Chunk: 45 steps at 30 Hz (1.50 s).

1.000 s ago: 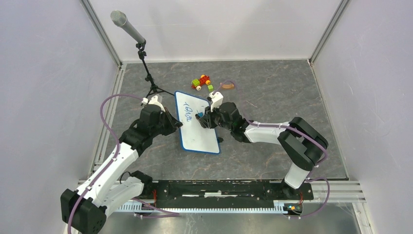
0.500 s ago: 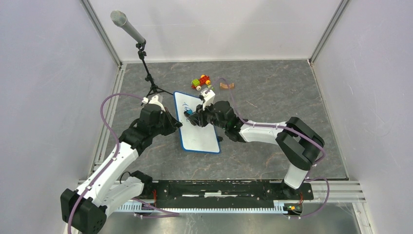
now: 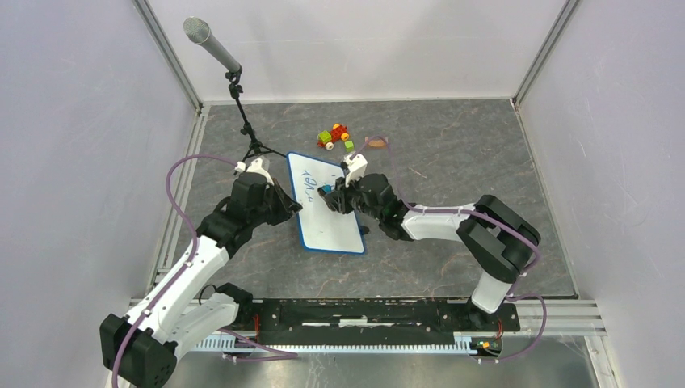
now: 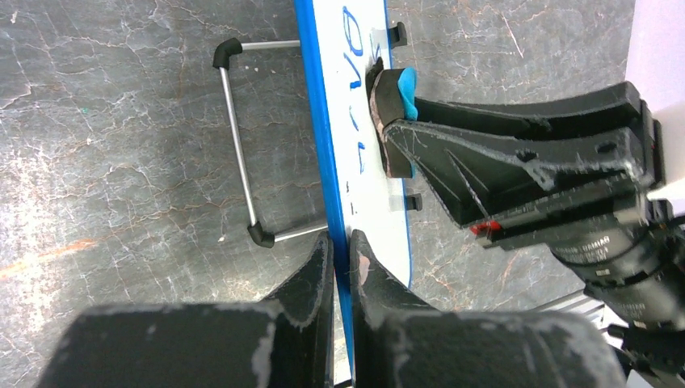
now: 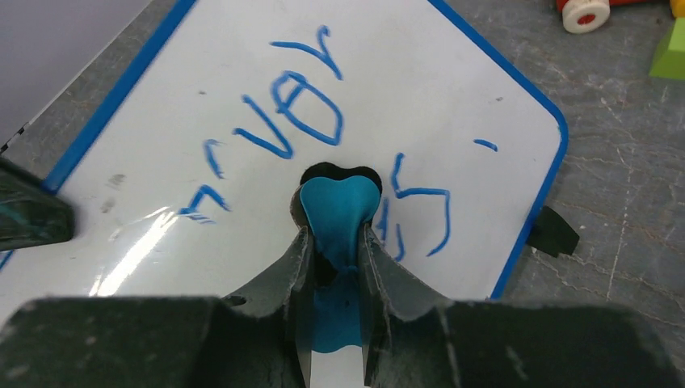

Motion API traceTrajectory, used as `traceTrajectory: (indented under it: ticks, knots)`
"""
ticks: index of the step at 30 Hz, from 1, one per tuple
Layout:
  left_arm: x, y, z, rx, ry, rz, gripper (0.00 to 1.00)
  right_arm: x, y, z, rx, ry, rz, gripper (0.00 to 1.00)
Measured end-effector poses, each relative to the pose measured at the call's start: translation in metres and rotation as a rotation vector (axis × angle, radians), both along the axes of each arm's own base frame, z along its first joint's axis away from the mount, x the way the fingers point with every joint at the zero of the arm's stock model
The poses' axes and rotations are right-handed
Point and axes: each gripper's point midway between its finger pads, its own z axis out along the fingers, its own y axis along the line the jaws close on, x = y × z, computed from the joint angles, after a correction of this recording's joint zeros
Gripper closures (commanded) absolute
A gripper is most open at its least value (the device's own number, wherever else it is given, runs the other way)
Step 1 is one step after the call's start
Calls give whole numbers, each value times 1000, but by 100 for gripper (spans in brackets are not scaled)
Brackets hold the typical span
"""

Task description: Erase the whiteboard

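Note:
The whiteboard, white with a blue rim, lies mid-table with blue handwriting on its far half. My left gripper is shut on the board's left rim. My right gripper is shut on a blue eraser with a dark pad. It presses the eraser onto the board in the middle of the writing. The eraser also shows in the left wrist view, against the board face.
A microphone stand rises behind the board's far left corner. Toy bricks and a small brown piece lie just beyond the board. A metal wire bracket lies left of the board. A green brick sits past its corner.
My right gripper swept the eraser left across the board, then came back right to the middle of the writing. The left gripper kept its hold on the rim.

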Motion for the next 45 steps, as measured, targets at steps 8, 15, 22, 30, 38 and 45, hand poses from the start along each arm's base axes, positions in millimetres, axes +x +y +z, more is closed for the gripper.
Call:
traceTrajectory:
  ticks: [8, 15, 22, 30, 38, 45]
  knots:
    - [-1, 0, 0, -1, 3, -2, 98, -34, 32, 37, 14, -103, 66, 74]
    - [0, 0, -2, 1, 7, 0, 98, -33, 38, 41, -1, -96, 70, 74]
    - [1, 1, -3, 3, 12, 3, 98, 2, 54, 50, 81, -29, 57, 74]
    - [1, 0, -3, 1, 14, 0, 98, 31, 43, 36, 139, 25, 25, 74]
    - [1, 0, -3, 1, 14, -1, 98, 40, 31, 23, 147, 44, -21, 74]
    - [1, -1, -2, 0, 14, -3, 98, 44, 20, 13, 118, 57, -68, 75]
